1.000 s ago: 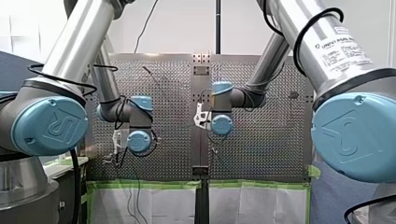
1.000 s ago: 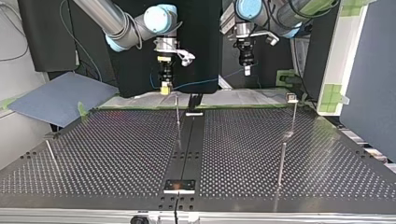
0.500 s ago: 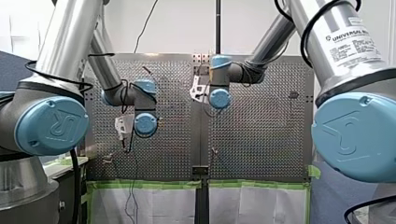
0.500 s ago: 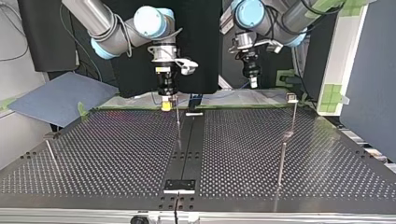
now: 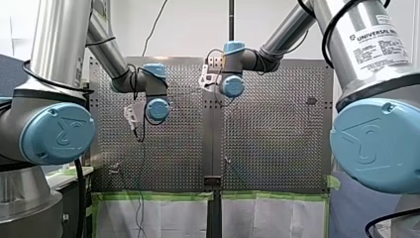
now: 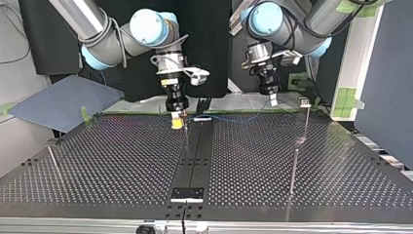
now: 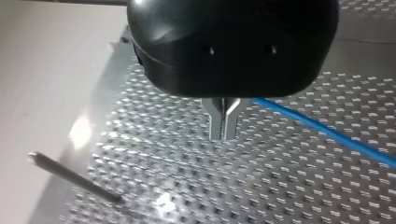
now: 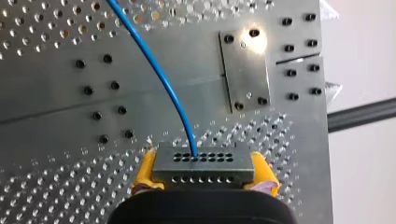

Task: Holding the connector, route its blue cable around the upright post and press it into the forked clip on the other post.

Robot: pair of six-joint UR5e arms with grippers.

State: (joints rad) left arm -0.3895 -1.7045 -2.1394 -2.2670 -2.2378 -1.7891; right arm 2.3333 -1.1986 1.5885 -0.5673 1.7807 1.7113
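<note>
My right gripper is shut on a grey connector with rows of holes, held between its yellow pads. The blue cable leaves the connector's face and runs off over the perforated board. In the top view my right gripper hangs low beside a thin upright post at the board's far middle. The cable stretches from there to my left gripper. My left gripper has its metal fingers shut, and the cable comes out beside them. A post topped by a forked clip stands just beside it.
A second plain post stands nearer the camera at the top view's right, and another at its left. A dark centre strip with small plates divides the board. In the left wrist view a rod stands off to the side.
Both arms have come forward over the board and lower in the top view. The connector now hangs beside the middle post, and the cable is drawn out above the board's far edge.
</note>
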